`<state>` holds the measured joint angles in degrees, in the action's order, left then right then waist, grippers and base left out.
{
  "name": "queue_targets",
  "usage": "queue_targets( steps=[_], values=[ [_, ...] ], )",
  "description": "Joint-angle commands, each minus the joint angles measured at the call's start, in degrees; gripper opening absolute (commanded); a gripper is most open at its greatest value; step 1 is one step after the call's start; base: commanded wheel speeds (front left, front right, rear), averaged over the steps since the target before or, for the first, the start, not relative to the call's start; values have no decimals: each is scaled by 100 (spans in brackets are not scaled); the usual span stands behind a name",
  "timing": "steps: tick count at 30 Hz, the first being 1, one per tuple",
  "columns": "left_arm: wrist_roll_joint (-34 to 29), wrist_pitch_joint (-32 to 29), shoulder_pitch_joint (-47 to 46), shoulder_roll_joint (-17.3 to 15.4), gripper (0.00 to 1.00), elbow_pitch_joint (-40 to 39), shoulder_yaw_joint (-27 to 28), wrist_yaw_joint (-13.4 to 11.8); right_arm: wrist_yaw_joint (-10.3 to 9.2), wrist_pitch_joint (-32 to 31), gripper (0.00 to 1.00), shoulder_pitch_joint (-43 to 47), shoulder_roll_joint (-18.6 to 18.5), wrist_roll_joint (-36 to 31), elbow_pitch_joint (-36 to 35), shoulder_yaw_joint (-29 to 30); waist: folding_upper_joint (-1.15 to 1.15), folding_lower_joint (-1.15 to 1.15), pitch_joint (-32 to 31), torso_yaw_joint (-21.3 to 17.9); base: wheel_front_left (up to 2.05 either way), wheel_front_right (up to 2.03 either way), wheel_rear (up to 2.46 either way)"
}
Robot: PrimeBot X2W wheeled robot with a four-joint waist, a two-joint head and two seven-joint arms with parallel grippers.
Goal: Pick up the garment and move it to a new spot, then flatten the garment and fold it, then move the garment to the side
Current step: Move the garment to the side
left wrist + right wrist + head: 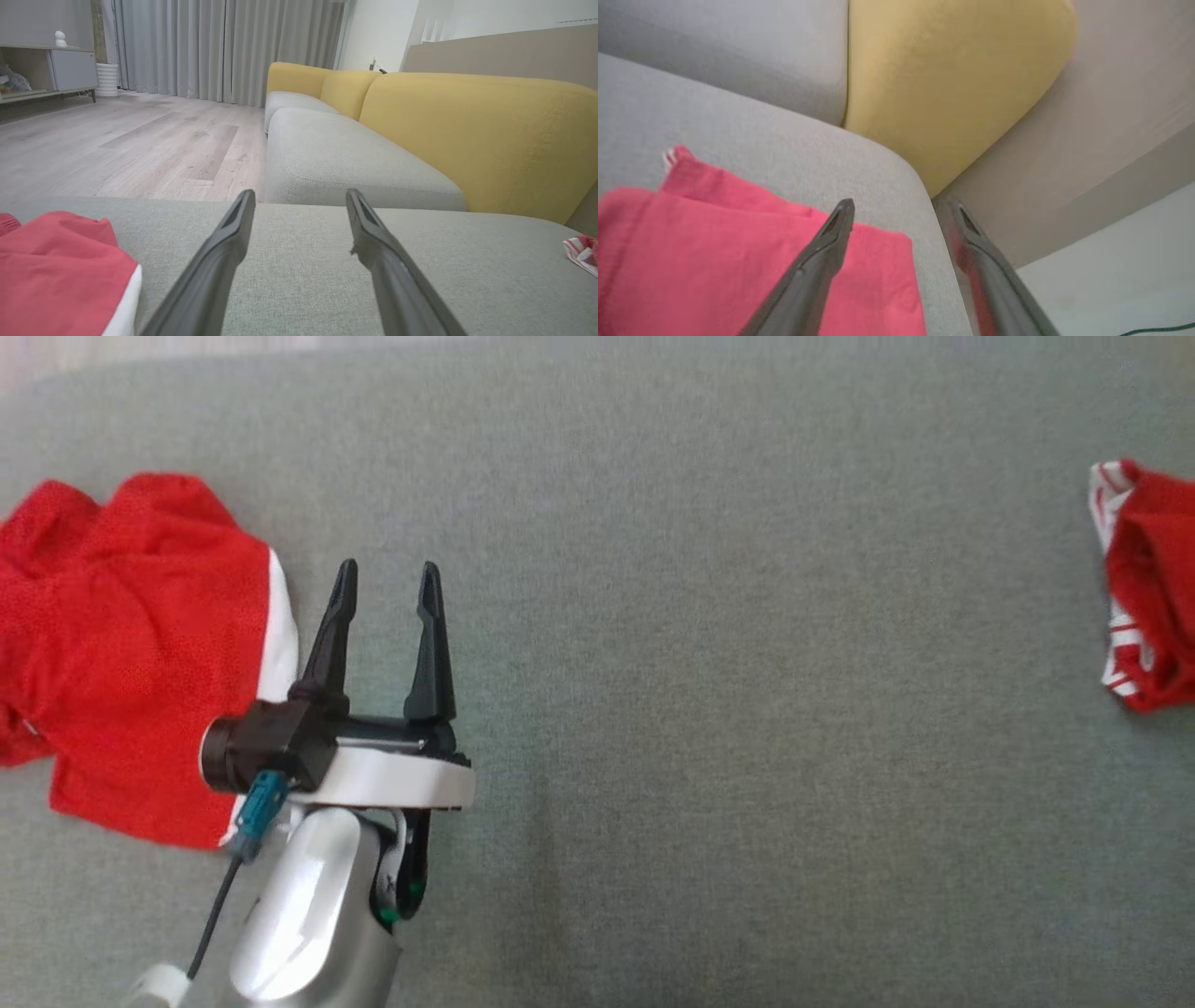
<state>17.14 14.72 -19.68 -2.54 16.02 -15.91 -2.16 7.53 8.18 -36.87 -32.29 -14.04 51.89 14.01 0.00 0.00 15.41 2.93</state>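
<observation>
Left hand (pixel 388 567) fingers spread wide, empty, just beside the crumpled red garment (pixel 131 653); right hand (pixel 900 204) gapes, gripping nothing, above the striped-trim red garment (pixel 738 261).

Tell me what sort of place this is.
Most likely a home living room: a sofa with grey seats and yellow backs, full-length grey curtains, a pale wooden floor and a low cabinet.
</observation>
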Motion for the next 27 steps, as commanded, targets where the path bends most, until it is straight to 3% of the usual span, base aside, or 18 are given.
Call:
queue_targets(
  steps=[1,7,12,20,23,27],
  values=[
    [18,28,-14,-33,100,-159,220,-7,-4,92,100,46,-125,24,-237,-61,0,0,-214,-14,0,0,0],
    [34,28,235,-33,100,-172,279,-38,-4,255,100,173,445,415,-1092,-281,0,0,-766,-48,0,0,0],
    [71,28,568,-33,100,-272,294,-60,-4,135,100,655,1068,889,-2300,-460,0,0,-1224,-51,0,0,0],
    [37,28,956,-33,100,-266,285,-44,-4,-164,100,1789,2283,1612,-4148,-707,0,0,-1558,-114,0,0,0],
    [24,28,1033,-33,100,-244,272,-26,-4,-44,100,2260,2653,1785,-4334,-668,0,0,-1568,-96,0,0,0],
    [20,28,1129,-33,100,-154,201,3,-4,287,100,2818,2883,1953,-4108,-590,0,0,-1582,-49,0,0,0]
  ],
)
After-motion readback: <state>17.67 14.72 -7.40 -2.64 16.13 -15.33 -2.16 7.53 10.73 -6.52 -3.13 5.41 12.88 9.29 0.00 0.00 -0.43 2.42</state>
